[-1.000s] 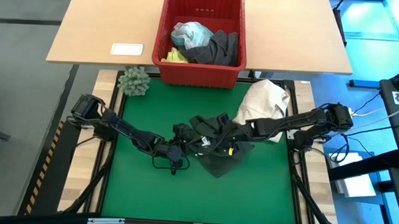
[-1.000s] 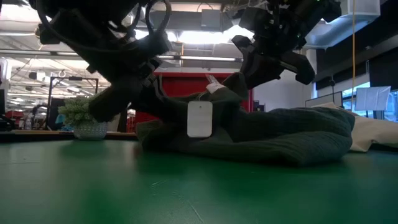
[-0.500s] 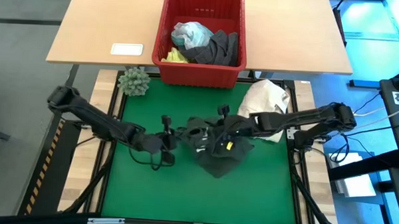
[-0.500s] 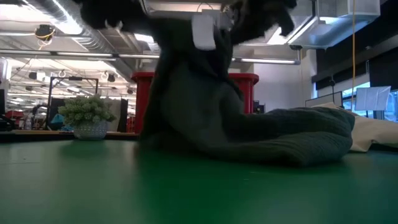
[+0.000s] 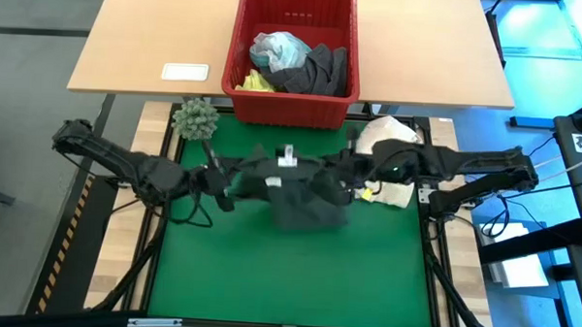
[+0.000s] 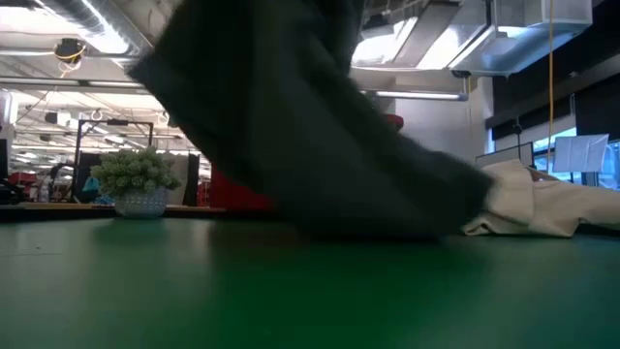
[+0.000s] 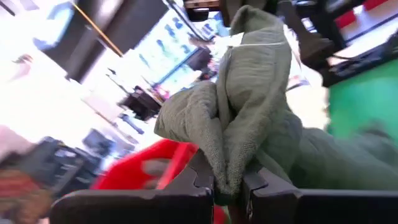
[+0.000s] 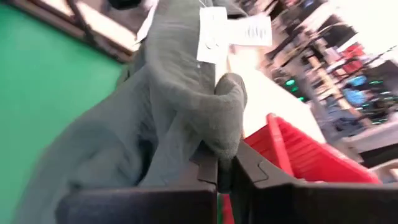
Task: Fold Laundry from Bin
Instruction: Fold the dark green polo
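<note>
Step in hand: spreading one shirt. Left tool [image 7: 229, 186] and right tool [image 8: 225, 167] both pinched tight on the dark green shirt [image 5: 295, 188], held up over the green worktop [image 5: 239, 268] near the red bin [image 5: 239, 45]. Next, probably: pull apart, lay flat, fold.

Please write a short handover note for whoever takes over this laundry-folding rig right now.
Left gripper: shut on the dark green garment, at the mat's left-centre.
Right gripper: shut on the same garment's other end, right of centre.
The garment hangs stretched between both arms above the green mat, its lower edge touching the mat; a white tag shows at its top edge.
Red bin on the wooden table behind the mat holds grey, turquoise and yellow pieces.
Done: one garment out and lifted.
Left: lay it flat, fold it, then the rest in the bin.
</note>
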You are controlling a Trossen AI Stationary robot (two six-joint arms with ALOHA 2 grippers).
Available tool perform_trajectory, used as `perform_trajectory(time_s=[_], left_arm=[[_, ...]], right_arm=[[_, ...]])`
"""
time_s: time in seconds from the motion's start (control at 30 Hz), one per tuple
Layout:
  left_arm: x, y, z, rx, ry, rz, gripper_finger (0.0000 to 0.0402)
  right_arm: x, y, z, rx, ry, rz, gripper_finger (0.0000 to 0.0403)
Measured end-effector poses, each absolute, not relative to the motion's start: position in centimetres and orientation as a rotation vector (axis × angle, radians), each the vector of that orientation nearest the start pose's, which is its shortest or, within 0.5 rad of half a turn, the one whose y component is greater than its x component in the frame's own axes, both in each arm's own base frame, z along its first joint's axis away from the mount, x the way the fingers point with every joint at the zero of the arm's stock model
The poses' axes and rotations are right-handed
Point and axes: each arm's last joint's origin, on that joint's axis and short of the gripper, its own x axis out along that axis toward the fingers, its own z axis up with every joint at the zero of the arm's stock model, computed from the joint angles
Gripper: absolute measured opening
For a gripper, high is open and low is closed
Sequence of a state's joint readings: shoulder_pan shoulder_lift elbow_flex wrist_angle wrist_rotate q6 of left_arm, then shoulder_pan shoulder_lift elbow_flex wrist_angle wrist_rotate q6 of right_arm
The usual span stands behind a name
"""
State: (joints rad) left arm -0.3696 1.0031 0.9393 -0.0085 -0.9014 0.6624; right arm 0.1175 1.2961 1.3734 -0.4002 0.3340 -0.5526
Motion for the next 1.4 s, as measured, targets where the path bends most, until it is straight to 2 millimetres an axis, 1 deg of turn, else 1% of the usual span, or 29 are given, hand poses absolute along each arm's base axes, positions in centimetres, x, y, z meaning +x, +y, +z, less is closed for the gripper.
perform_trajectory(time_s=[0.2,0.4,0.57,0.77,0.97,1.07,1.17,1.4], left_arm=[[20.3,-4.1,40.7,0.801,0.213,0.578,0.0006],[19.7,-2.6,43.7,0.877,0.206,0.651,0.0006],[19.2,-2.0,45.8,0.929,0.175,0.662,0.0006],[19.0,-1.3,47.5,0.978,0.134,0.655,0.0007],[20.0,-0.5,48.5,1.066,0.182,0.705,0.0011],[20.4,0.0,49.1,1.105,0.213,0.741,0.0012],[20.7,0.5,49.8,1.108,0.222,0.773,0.0013],[19.9,0.8,52.3,1.15,0.183,0.797,0.0009]], right_arm=[[27.2,2.0,43.5,-0.68,0.314,-0.241,0.0007],[26.4,1.7,46.3,-0.734,0.261,-0.32,0.0007],[25.7,0.9,48.4,-0.752,0.219,-0.358,0.0006],[25.3,-0.6,49.9,-0.76,0.195,-0.411,0.0006],[24.9,-1.7,50.8,-0.774,0.18,-0.465,0.0006],[24.7,-1.7,51.5,-0.788,0.15,-0.488,0.0006],[24.5,-1.7,52.1,-0.809,0.12,-0.505,0.0006],[23.9,-1.7,53.3,-0.843,0.077,-0.526,0.0006]])
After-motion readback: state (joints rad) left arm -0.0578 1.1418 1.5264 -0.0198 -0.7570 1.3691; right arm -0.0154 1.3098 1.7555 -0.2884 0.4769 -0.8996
